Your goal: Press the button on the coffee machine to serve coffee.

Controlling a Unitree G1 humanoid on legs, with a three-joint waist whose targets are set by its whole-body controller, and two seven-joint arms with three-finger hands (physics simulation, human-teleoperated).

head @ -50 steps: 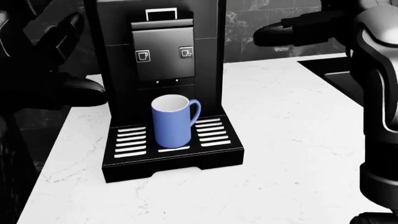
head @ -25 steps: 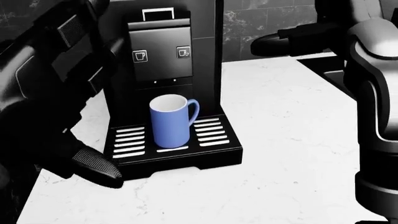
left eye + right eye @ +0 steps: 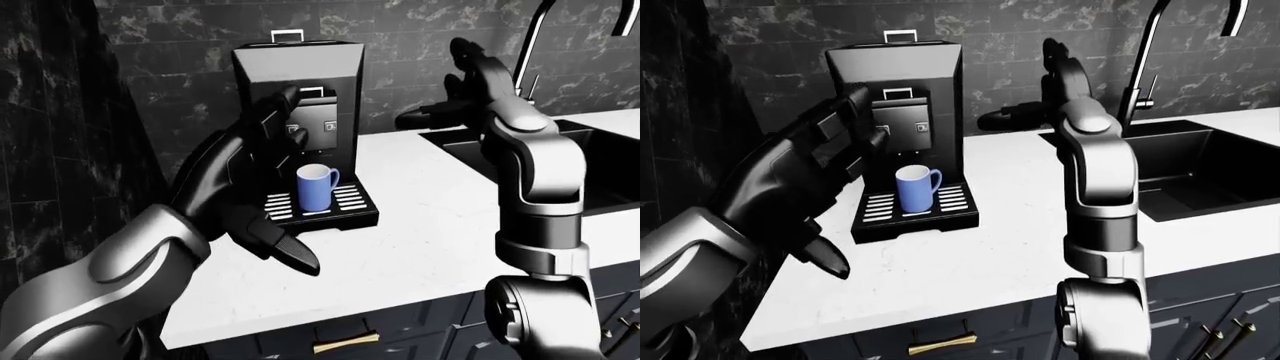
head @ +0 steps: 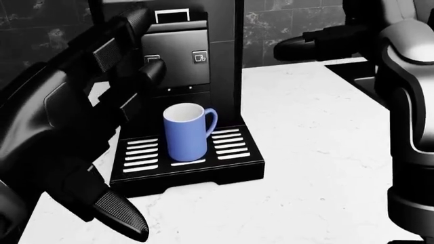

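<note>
A: Stage of the press? Already at the tall black coffee machine (image 3: 896,112) on the white marbled surface (image 4: 319,152), at the left of the views against the dark tiled wall (image 3: 180,67).

B: Not yet pressed, by the look of it. Left hand (image 4: 81,122) raised against the machine's face, fingers (image 4: 150,71) spread and unbent, gripping nothing. 1 fingertip right at the left of 2 small square buttons with cup icons (image 4: 199,57); contact impossible to confirm, since the hand covers that spot.

A: Cup ready?

B: Yes. Blue ceramic mug with handle (image 4: 187,130) upright on the slotted black drip tray (image 4: 234,152), under the panel. No coffee visible inside; no stream either.

A: And the other side?

B: Right hand (image 3: 440,112) up near the wall, well apart from the machine, fingers loosely extended, empty. Beside the black sink (image 3: 1200,165) and curved chrome tap (image 3: 1150,45).

A: Remaining?

B: Probably only the final push inward, then pouring.
</note>
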